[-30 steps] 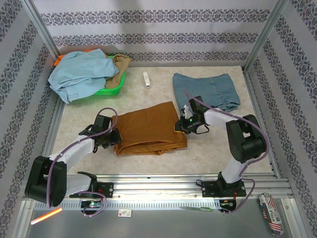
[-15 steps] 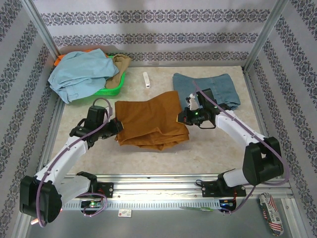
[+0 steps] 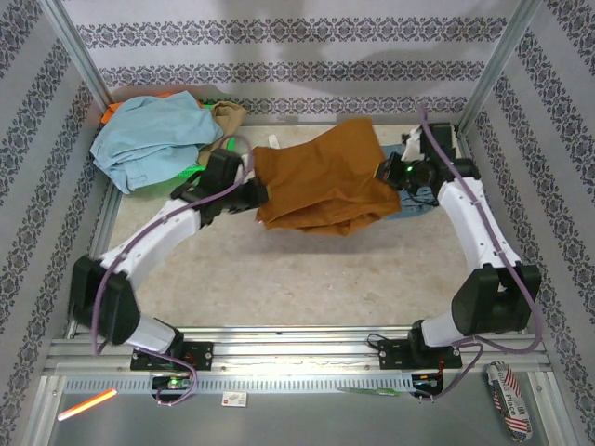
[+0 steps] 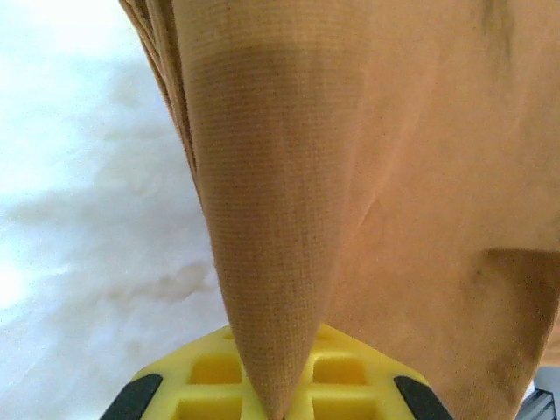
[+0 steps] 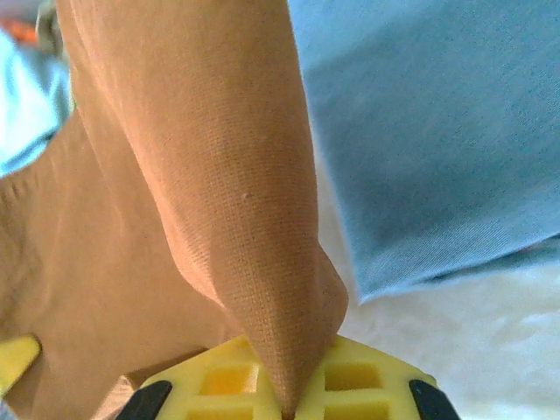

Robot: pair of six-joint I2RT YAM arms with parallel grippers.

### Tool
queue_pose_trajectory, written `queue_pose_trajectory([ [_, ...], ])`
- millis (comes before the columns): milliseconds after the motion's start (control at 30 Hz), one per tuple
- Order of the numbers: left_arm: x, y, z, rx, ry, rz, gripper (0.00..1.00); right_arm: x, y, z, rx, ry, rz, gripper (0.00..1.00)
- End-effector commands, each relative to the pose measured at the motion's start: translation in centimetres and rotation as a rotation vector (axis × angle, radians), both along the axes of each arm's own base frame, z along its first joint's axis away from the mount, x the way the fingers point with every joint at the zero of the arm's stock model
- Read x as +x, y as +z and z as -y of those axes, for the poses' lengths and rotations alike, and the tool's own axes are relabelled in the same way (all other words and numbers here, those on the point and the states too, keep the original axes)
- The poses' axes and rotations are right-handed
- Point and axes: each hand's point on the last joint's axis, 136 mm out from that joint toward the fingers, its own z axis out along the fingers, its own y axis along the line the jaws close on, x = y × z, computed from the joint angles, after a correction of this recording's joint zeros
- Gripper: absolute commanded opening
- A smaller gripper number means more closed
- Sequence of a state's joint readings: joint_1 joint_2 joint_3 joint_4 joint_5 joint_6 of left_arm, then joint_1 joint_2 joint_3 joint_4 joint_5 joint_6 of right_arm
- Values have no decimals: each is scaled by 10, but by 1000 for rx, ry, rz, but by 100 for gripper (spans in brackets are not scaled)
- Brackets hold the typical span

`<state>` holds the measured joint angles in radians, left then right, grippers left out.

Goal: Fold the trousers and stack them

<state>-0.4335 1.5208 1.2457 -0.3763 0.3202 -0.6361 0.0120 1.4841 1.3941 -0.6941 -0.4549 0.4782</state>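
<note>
Left wrist — trousers (image 4: pixel 350 175) fold, pinched in gripper (image 4: pixel 278 408)

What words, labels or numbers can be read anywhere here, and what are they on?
No text here can be read for certain.
Striped packet at the front right: dark lettering, too blurred to read.
White card at the front edge: print too small to read.
Trousers: no writing visible.
</note>
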Motion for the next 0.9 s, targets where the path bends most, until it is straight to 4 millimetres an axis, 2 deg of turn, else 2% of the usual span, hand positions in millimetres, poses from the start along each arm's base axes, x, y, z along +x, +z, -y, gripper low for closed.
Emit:
queue_pose_trajectory([
  [0,38,38,49,23,-57,175,0,32,18,60,-104,-160,63,0],
  [67,52,40,88,5,-106,204,0,47,19,87,-122,-225,66,0],
  [133,68,42,114,-31,-130,217,0,60,19,107,-155,-260,61,0],
  [267,100,33,144,-37,-153,217,0,84,15,140,-192,-309,41,0],
  [400,119,23,168,-77,-168,203,0,103,17,163,-223,-339,28,0],
  [667,138,-10,186,-79,-178,160,0,119,10,193,-294,-393,-4,0],
  [833,140,-46,190,-87,-168,98,0,128,-9,198,-296,-400,-42,0],
  [867,139,-54,191,-97,-165,80,0,129,-14,199,-298,-403,-52,4],
])
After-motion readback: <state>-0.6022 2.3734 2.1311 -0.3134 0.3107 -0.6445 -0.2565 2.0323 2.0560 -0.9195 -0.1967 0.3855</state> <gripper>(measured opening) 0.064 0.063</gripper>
